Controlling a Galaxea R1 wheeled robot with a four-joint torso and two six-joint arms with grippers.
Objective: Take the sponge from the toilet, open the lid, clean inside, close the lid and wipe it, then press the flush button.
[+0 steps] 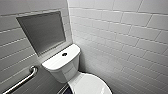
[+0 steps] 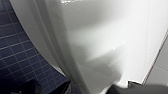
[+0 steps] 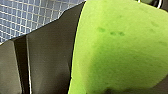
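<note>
Since the bright green soft sponge (image 3: 120, 47) sits close against the right wrist camera, with a pale gridded floor (image 3: 30, 17) behind it and no ceramic under it, I judge that the right hand is closed on it and carries it clear of the white glossy ceramic toilet (image 1: 62, 71). The grip itself is hidden. Whether the left hand is open or closed I cannot tell. Its camera looks along a smooth white ceramic flank (image 2: 100, 37) above dark blue floor tiles (image 2: 17, 57).

The sponge looks light and springy, with a fine-pored face and rounded edges. It should squash under a firm pinch and is best held across its short sides, leaving a broad face free for wiping.

The white glossy oval lid (image 1: 92, 86) lies shut over the bowl. It looks hard and slick, and likely wants lifting at its front rim. The small round dark flush button (image 1: 64, 54) sits mid tank top and should need only a short straight press.
</note>
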